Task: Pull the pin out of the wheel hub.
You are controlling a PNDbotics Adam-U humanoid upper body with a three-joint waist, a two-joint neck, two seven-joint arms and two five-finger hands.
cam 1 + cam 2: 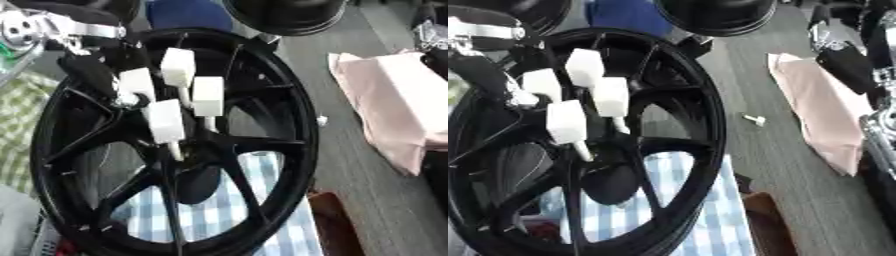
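A: The grey table [798, 165] carries a pink cloth [820, 107] and a blue checked cloth [262, 200].

B: The wheel hub [188, 137] stands there with white pins [166, 122]. Left hand [101, 75] is beside them, fingers unclear; a loose pin [755, 120] lies apart.

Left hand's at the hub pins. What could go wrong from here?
1. Four white-capped pins crowd the wheel hub; the left hand beside them could catch the wrong one.
2. One small white pin already lies loose on the grey table; another pulled pin could roll away similarly.
3. The black wheel may shift during the pull.
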